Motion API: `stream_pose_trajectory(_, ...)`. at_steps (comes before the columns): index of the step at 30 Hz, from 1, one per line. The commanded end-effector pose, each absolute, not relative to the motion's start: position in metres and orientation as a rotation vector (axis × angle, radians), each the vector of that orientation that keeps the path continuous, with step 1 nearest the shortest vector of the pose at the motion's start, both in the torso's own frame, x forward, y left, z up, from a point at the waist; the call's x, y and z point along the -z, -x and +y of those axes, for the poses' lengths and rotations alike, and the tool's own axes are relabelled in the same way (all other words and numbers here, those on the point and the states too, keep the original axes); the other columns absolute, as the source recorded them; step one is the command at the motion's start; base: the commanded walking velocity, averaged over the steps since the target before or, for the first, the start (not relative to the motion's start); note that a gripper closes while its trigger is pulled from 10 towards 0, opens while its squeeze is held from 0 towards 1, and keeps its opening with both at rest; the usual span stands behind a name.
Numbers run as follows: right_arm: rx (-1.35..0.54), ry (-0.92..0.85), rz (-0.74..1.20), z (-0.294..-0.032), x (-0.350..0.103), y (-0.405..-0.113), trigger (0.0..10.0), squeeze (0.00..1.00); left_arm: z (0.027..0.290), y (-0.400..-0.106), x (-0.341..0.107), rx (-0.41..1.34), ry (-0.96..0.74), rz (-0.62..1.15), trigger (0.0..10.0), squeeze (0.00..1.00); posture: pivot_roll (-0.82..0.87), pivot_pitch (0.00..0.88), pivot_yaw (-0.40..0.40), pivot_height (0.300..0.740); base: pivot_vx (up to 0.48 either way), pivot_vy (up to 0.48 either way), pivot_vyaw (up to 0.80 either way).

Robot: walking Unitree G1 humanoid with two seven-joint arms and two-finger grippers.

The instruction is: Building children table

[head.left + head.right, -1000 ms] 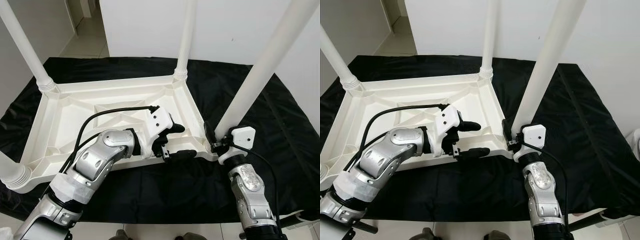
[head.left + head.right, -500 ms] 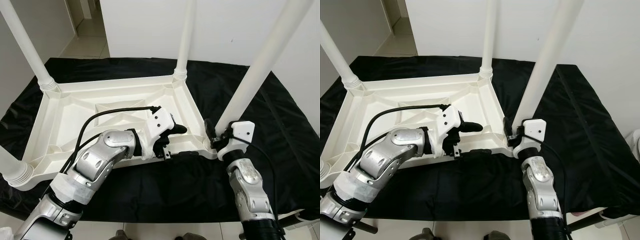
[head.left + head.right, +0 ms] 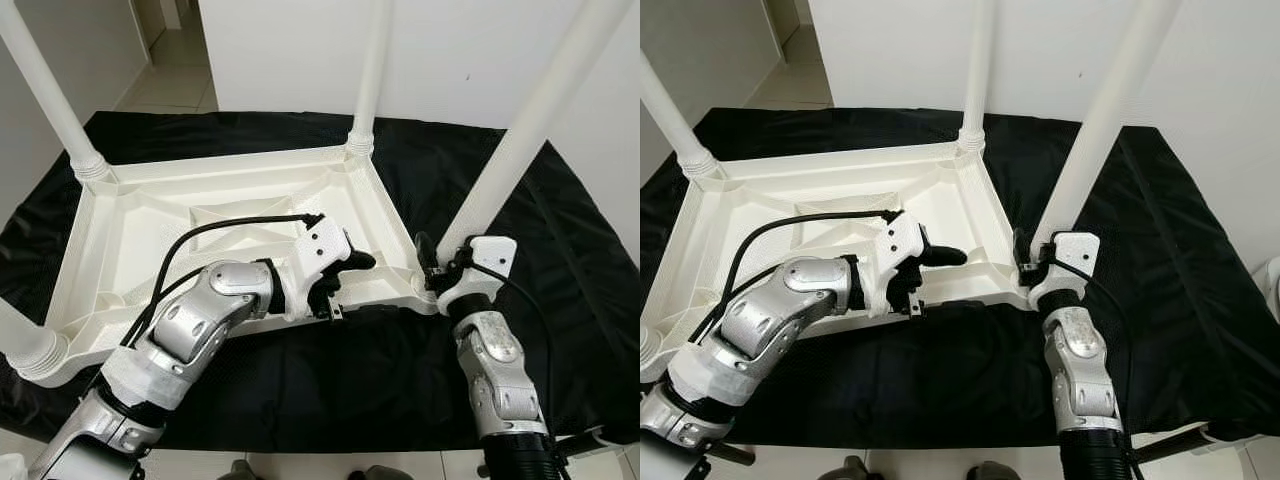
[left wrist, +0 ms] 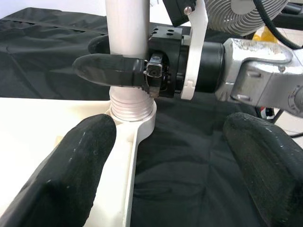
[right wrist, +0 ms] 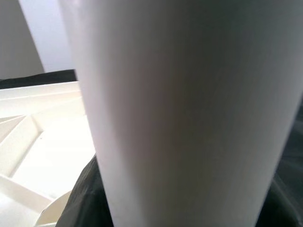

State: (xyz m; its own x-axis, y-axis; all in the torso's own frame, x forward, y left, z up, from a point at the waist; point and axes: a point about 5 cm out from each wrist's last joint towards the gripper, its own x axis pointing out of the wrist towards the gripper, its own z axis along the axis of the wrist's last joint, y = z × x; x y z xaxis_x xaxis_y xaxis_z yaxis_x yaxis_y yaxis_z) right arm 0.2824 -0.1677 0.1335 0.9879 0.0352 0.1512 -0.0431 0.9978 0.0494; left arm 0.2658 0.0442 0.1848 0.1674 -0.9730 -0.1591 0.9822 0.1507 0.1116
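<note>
Table (image 3: pixel 120 230) lay upside down on a black sheet (image 3: pixel 560 250) across the middle of the left eye frame, three legs already upright: one at upper left, one at top centre, one at lower left edge. The fourth leg (image 3: pixel 520 140) rose at the right of the frame, seated in the near-right corner. My right gripper (image 3: pixel 432 268) clasped that leg just above its base, fingers closed round it. My left gripper (image 3: pixel 352 287) sat at frame centre, fingers spread wide across the table's near rim, one inside, one outside on the sheet.

The right eye frame showed the same: leg (image 3: pixel 1110 110) at right of centre, right gripper (image 3: pixel 1025 260) at its foot, left gripper (image 3: pixel 940 280) straddling the rim.

In the left wrist frame my two fingers (image 4: pixel 71 170) stood far apart at the lower corners, with the leg's threaded collar (image 4: pixel 131 106) at centre and the right gripper (image 4: pixel 106 61) wrapped round the leg above it.

The right wrist frame had the leg (image 5: pixel 180 109) close up, with a bit of table at lower left.

I judged this the seating of the last leg. Next called for twisting it fully home while my left steadied the rim.
</note>
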Motion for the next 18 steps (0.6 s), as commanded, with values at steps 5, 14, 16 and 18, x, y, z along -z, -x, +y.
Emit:
stream_pose_trajectory(5, 0.164, -0.106, -0.075, -0.167, -0.119, -0.279, 10.0, 0.0, 0.036, -0.262, -0.187, 1.475, -0.203, 0.036, 10.0, 0.0, -0.03, 0.024, 0.018, 0.74, 0.0, 0.0, 0.0)
stream_pose_trajectory(14, 0.314, -0.216, -0.023, -0.14, -0.123, -0.283, 10.0, 0.0, 0.024, -0.275, -0.184, 1.342, -0.166, -0.007, 10.0, 0.0, -0.03, 0.025, 0.008, 0.74, 0.0, 0.0, 0.0)
stream_pose_trajectory(16, 0.308, -0.215, -0.043, -0.141, -0.127, -0.283, 10.0, 0.0, 0.021, -0.278, -0.185, 1.306, -0.14, -0.016, 10.0, 0.0, -0.04, 0.023, 0.007, 0.74, 0.0, 0.0, 0.0)
stream_pose_trajectory(18, 0.31, -0.206, -0.056, -0.144, -0.129, -0.283, 10.0, 0.0, 0.02, -0.279, -0.185, 1.295, -0.133, -0.019, 10.0, 0.0, -0.04, 0.023, 0.007, 0.74, 0.0, 0.0, 0.0)
